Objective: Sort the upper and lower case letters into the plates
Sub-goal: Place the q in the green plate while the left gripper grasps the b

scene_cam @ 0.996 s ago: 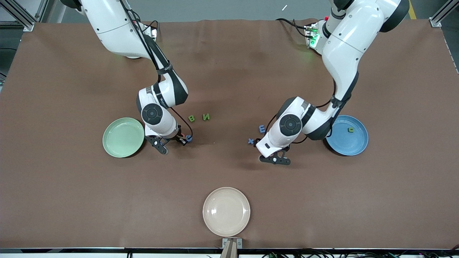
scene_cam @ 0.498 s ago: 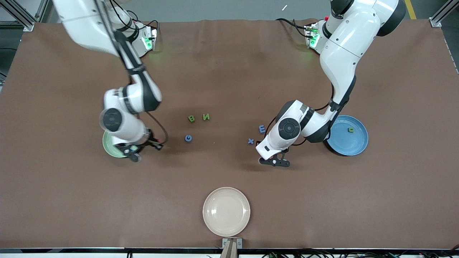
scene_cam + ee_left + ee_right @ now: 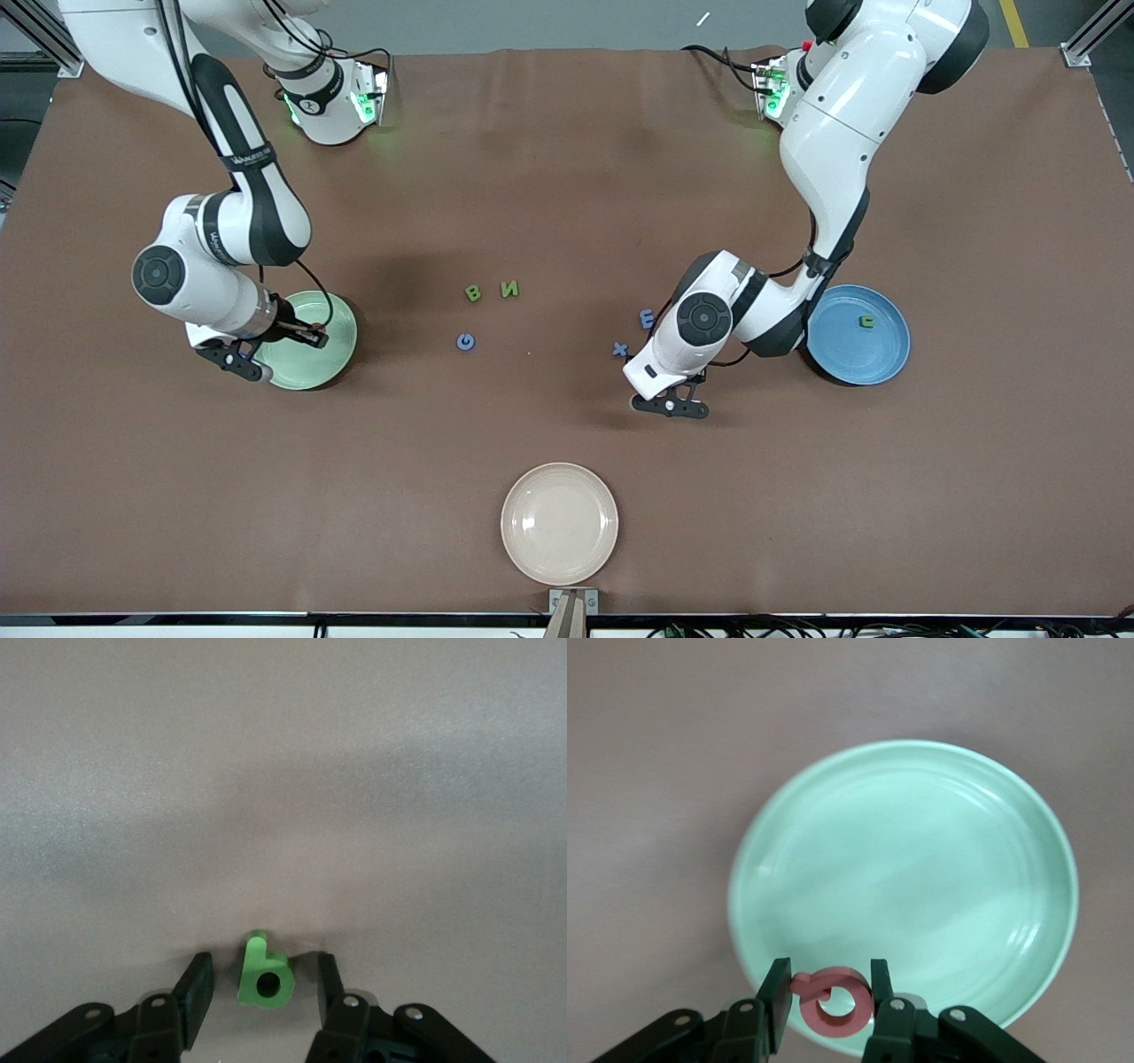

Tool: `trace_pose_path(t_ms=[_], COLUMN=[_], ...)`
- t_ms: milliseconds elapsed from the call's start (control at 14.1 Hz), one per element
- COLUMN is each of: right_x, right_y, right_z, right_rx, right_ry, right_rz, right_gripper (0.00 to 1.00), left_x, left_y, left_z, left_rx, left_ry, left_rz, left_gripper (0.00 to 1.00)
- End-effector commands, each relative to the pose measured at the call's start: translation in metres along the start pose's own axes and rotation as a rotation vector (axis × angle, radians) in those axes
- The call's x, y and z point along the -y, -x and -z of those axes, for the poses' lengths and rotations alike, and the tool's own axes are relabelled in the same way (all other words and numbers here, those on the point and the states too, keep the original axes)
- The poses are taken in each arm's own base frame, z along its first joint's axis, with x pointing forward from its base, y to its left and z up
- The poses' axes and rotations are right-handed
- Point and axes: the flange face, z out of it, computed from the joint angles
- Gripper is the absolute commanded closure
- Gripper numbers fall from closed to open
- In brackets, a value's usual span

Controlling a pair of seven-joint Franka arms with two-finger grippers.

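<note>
My right gripper [image 3: 830, 995] is shut on a pink-red Q [image 3: 833, 999] above the rim of the pale mint green plate [image 3: 921, 859], which lies toward the right arm's end [image 3: 332, 359]. My left gripper [image 3: 264, 964] is low over the table near the blue x [image 3: 619, 349], and its open fingers straddle a green p [image 3: 264, 974] with a gap on each side. The bright blue plate [image 3: 877, 359] holds a green u [image 3: 867, 321]. A green B [image 3: 474, 293], green N [image 3: 509, 289], blue G [image 3: 465, 341] and blue E [image 3: 648, 317] lie on the mat.
A cream-beige plate [image 3: 559, 523] sits at the edge nearest the front camera. The left arm's elbow [image 3: 780, 310] hangs over the edge of the blue plate. The brown mat covers the whole table.
The right arm has swung from beside the blue G to over the mint plate, carrying the pink-red Q. The left hand has shifted only slightly.
</note>
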Motion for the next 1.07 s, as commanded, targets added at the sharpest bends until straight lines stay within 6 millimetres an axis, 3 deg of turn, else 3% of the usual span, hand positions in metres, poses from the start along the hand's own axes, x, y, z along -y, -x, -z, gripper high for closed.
trace_pose_path(t_ms=[0, 213, 498, 569, 640, 783, 996], right_x=[-0.025, -0.05, -0.049, -0.049, -0.049, -0.049, -0.039], right_y=[0.013, 0.004, 0.009, 0.01, 0.011, 0.01, 0.002], right_z=[-0.009, -0.017, -0.045, -0.048, -0.051, -0.049, -0.035], right_rx=[-0.002, 0.014, 0.048, 0.053, 0.063, 0.063, 0.067], right_ry=[-0.012, -0.009, 0.013, 0.016, 0.019, 0.019, 0.014], right_rz=[0.015, 0.031, 0.038, 0.039, 0.038, 0.039, 0.038], right_gripper=[0.99, 0.98, 0.97, 0.95, 0.79, 0.02, 0.0], left_x=[-0.005, -0.003, 0.006, 0.011, 0.016, 0.03, 0.068], left_y=[-0.004, -0.005, -0.009, -0.011, -0.013, -0.015, -0.005], left_z=[-0.005, -0.005, 0.005, 0.018, 0.027, 0.051, 0.084], left_rx=[-0.011, -0.016, -0.029, -0.034, -0.027, -0.01, 0.005], left_ry=[-0.013, -0.025, -0.045, -0.053, -0.064, -0.089, -0.117], left_rz=[-0.008, -0.016, -0.021, -0.018, -0.011, 0.0, 0.027], left_gripper=[0.59, 0.74, 0.93, 0.94, 0.94, 0.94, 0.94])
